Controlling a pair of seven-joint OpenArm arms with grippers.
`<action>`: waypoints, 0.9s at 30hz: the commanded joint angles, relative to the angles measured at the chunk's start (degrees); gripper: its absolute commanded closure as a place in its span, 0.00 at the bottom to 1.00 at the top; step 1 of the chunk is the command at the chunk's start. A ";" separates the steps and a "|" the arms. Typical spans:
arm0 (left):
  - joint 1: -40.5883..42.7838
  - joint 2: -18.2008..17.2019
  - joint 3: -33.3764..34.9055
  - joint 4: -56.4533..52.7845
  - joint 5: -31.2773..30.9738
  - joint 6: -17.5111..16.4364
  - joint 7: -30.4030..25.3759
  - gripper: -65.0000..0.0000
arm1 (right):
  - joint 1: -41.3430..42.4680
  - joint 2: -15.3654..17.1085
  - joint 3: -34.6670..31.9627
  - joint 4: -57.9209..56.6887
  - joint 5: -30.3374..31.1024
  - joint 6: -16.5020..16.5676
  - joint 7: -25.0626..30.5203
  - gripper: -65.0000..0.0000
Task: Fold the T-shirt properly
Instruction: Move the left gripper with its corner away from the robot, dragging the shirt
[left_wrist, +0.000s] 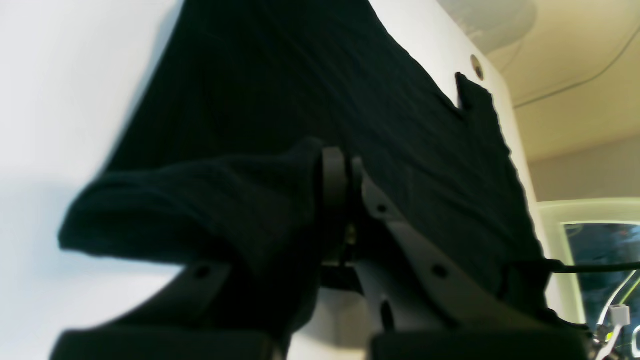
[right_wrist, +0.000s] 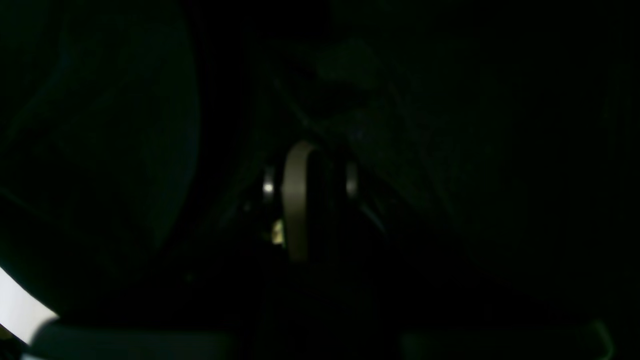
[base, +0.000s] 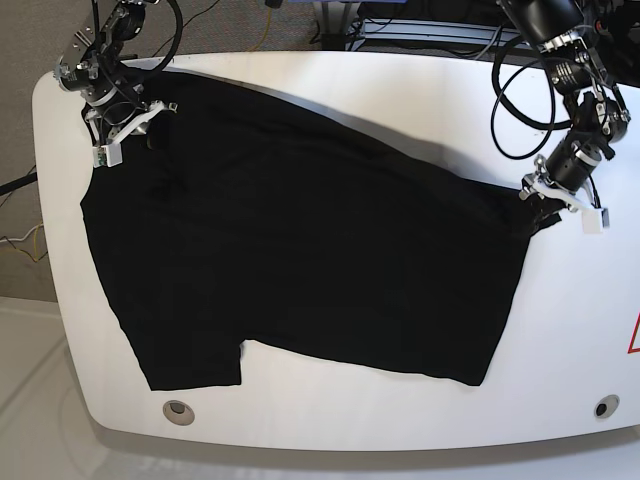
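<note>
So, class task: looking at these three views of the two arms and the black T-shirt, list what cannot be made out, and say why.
- Right wrist view: nearly black; the T-shirt fills the view behind the fingers, so what the right gripper holds is unreadable.
- Base view: right gripper too small to judge its jaws.
- Left wrist view: cloth bunches over the left gripper, hiding one finger; the frame edge crops the table.
- Any lettering on the shirt: not discernible in any view.

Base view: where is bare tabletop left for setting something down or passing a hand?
Bare table runs along the near edge below the T-shirt, widest at the right corner by the red mark, plus a strip along the far edge. It is crowded at both upper corners, where the left end effector and right end effector meet cloth.
</note>
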 joint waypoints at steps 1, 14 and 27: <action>-1.43 -0.84 -0.16 0.93 0.16 -0.41 -1.26 0.98 | -0.47 0.37 0.04 -0.30 -3.66 -0.58 -3.49 0.87; -5.56 -0.40 -0.25 0.05 8.33 -0.41 -1.26 0.98 | -0.82 0.37 0.13 -0.21 -3.66 -0.58 -3.49 0.87; -9.78 -0.76 -0.33 -8.74 15.81 -0.41 -1.44 0.98 | -0.99 0.37 0.13 -0.13 -3.66 -0.58 -3.49 0.87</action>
